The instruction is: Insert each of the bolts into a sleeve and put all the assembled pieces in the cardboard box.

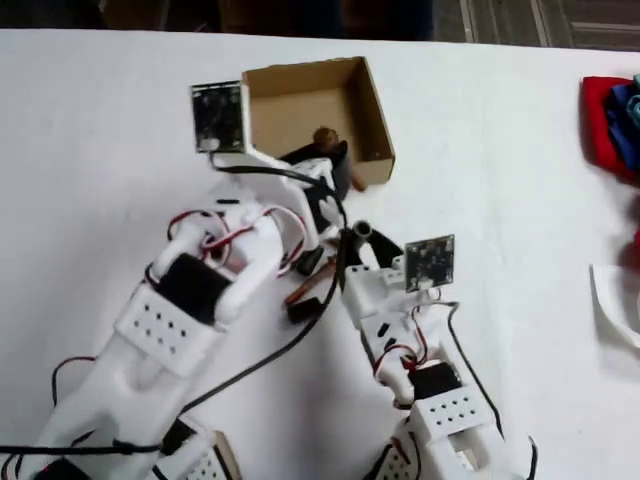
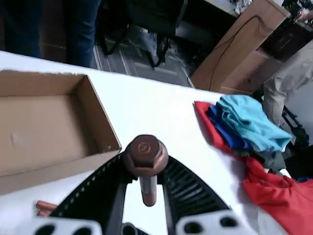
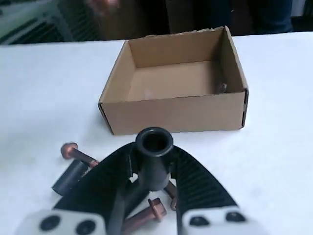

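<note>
My left gripper [image 2: 145, 171] is shut on a copper bolt [image 2: 145, 157], whose hexagonal head stands above the jaws and whose shaft hangs between them. In the high view this gripper [image 1: 328, 165] hovers at the near right corner of the open cardboard box [image 1: 367, 105]. My right gripper [image 3: 154, 171] is shut on a black sleeve [image 3: 154, 147], held upright with its bore facing the camera. It sits just nearer than the left one [image 1: 360, 236]. Loose bolts [image 3: 77, 152] [image 3: 148, 214] and another black sleeve [image 3: 70, 177] lie on the table below it.
The box [image 3: 171, 115] looks empty. A pile of red, blue and turquoise cloths [image 2: 244, 127] lies at the table's right edge [image 1: 612, 110], with a white object [image 1: 612, 305] nearer. Another threaded bolt end [image 2: 43, 208] lies by the box.
</note>
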